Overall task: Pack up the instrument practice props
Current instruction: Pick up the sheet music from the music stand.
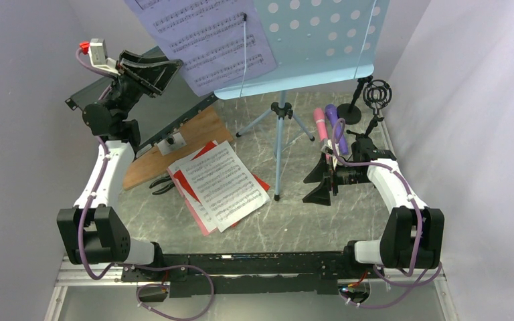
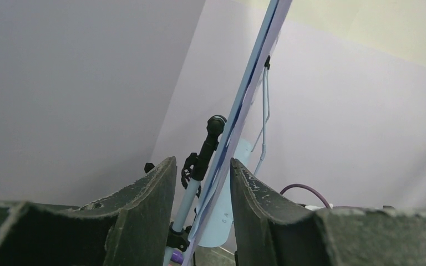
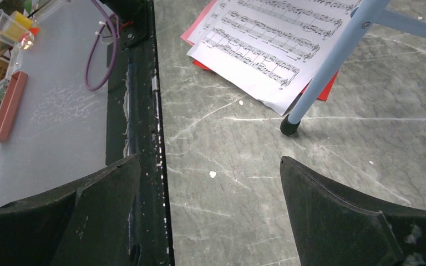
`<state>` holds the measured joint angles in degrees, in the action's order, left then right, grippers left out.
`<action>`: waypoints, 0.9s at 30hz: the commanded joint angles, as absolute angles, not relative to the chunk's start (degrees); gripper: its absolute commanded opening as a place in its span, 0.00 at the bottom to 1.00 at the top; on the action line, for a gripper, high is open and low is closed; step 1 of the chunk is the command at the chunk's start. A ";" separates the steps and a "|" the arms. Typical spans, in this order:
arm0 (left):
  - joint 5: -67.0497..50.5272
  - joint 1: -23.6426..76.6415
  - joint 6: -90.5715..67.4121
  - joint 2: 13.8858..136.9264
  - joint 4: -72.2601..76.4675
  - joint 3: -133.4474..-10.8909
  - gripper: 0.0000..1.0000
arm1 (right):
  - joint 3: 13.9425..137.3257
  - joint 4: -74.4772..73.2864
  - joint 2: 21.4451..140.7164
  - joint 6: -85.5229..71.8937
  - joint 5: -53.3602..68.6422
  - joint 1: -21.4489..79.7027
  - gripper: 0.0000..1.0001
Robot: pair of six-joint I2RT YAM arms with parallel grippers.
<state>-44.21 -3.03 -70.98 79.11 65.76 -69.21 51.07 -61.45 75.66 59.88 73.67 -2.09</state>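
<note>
Left gripper (image 2: 202, 166): raised at 10 o'clock over the table (image 1: 288, 221), at the left edge of the rack. The jaws are narrow and stand either side of that edge, with a gap showing on both sides and no contact visible.
Rack (image 1: 321, 40): light blue and perforated, at 12 o'clock on its tripod (image 1: 280, 127), with its face tilted toward the arms.
Sheet (image 1: 207, 40): printed music leaning on the rack's left half and overhanging its left side.
Pile (image 1: 224, 184): white, pink and red pages fanned flat on the table from the centre toward 8 o'clock, with a white page on top.
Right gripper (image 3: 211, 160): low at 3 o'clock, pointing toward 9. The jaws are wide with only bare table between them, and a tripod foot (image 3: 289, 126) is near, ahead.
Mics: the pink mic (image 1: 320, 124) and purple mic (image 1: 333, 119) lie side by side at 2 o'clock, just beyond the right wrist.
Supports: the round-base stand (image 1: 355, 110) and shock-mount stand (image 1: 377, 93), both black, stand at 1 o'clock.
Box (image 1: 181, 110): dark and flat, at 10 to 11 o'clock, beneath the left arm.
Board (image 1: 174, 150): wooden, at 9 to 10 o'clock, partly under the box.
Pliers (image 1: 162, 184): black, at 9 o'clock, touching the pile's left edge.
</note>
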 commanded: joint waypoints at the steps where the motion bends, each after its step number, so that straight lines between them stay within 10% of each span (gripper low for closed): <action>1: -46.24 -3.00 -71.37 77.96 68.74 -72.65 0.45 | 53.09 -61.35 75.71 61.57 74.04 -1.92 1.00; 10: -46.92 -1.84 -69.73 78.30 66.96 -74.20 0.42 | 53.17 -61.61 75.64 61.79 74.09 -1.85 1.00; 19: -46.75 -1.14 -67.95 78.02 65.31 -74.56 0.01 | 53.26 -61.76 75.65 61.96 74.18 -1.92 1.00; 27: -42.10 -1.14 -58.03 70.98 56.82 -70.85 0.00 | 53.26 -61.87 75.75 62.12 74.17 -1.90 0.99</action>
<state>-45.04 -1.30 -65.19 77.30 60.42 -71.96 51.09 -61.49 75.77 60.03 73.58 -2.09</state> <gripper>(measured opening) 0.009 0.994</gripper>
